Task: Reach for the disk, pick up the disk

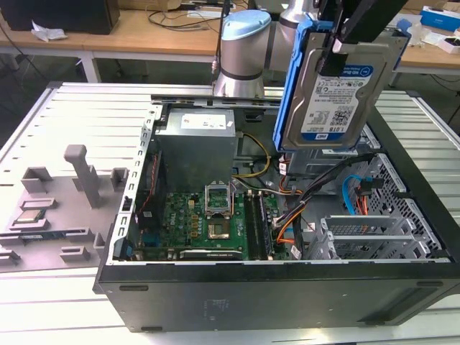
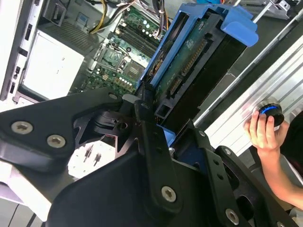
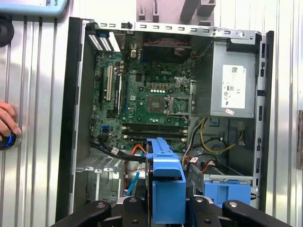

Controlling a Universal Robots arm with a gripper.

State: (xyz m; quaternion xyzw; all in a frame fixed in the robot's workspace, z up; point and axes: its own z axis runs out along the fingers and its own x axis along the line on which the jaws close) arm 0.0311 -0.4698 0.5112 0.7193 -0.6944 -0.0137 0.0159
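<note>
End effector (image 1: 338,54) grips disk (image 1: 338,93) (lifted).

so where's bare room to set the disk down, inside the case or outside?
Outside: the ribbed metal table is bare beside the case, behind the grey fixture block. Inside is crowded: board, cables, drive cage. The gripper holds the disk above the case.

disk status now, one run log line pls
hand: shut on disk | disk: lifted, upright above open computer case | person's hand: on knob beside case
</note>
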